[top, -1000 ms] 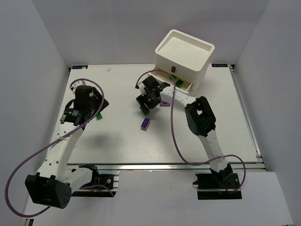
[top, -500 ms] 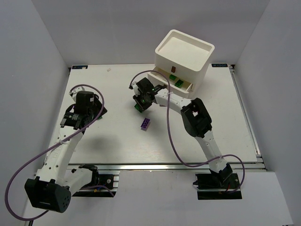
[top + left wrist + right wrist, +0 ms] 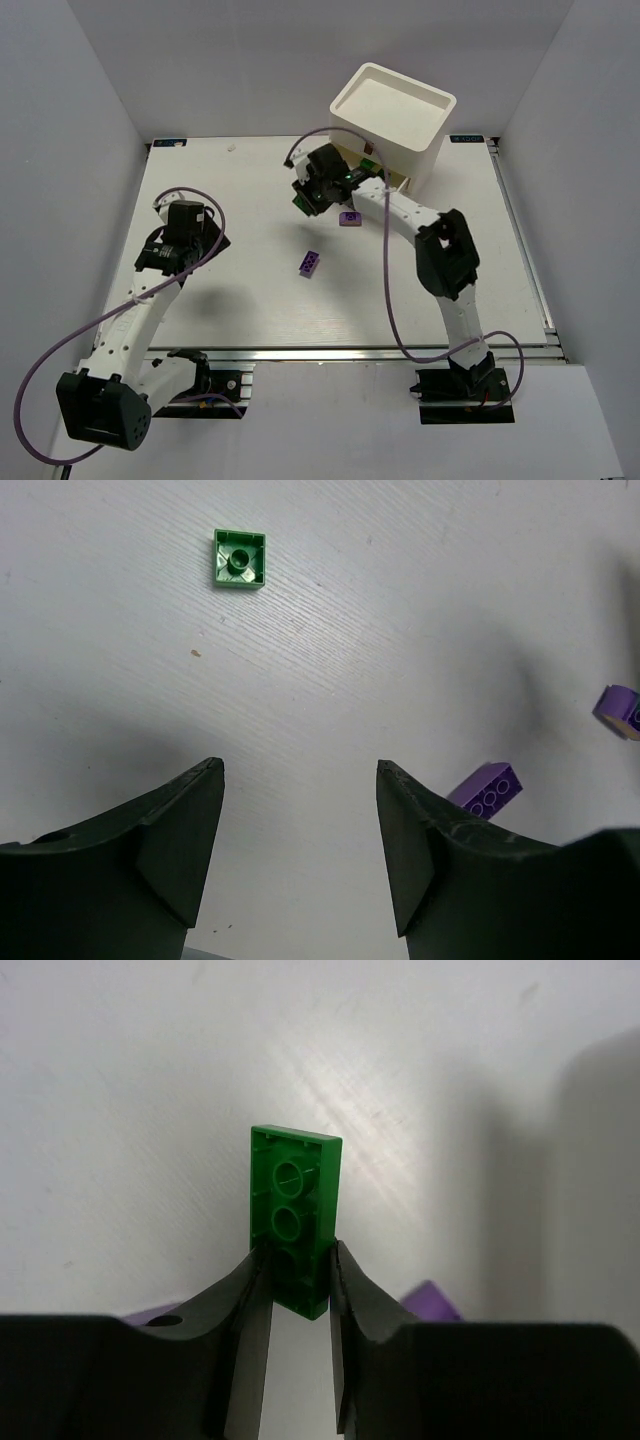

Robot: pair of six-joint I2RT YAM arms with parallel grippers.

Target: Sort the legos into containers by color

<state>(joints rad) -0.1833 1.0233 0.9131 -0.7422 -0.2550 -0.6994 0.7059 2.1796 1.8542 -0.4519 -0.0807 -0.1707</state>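
On the left side of the table (image 3: 230,300), the left claw (image 3: 300,770) hangs with its two fingers spread wide and nothing between them. It is well in from the left edge, and there is bare table all around it. A small green square lego (image 3: 240,558) lies flat just ahead of it, alone, bottom side up. To the right, near the middle of the table, a purple lego (image 3: 310,263) lies by itself with lots of room on every side. A second purple lego (image 3: 350,217) sits farther back, close under the right arm. The right claw (image 3: 298,1270) is squeezed tight on one end of a long green lego (image 3: 292,1215), and the other end sticks out past the fingertips. Just behind and to the right, the stacked white bins (image 3: 400,140) stand at the far edge of the table. The right side of the table is wide and bare.
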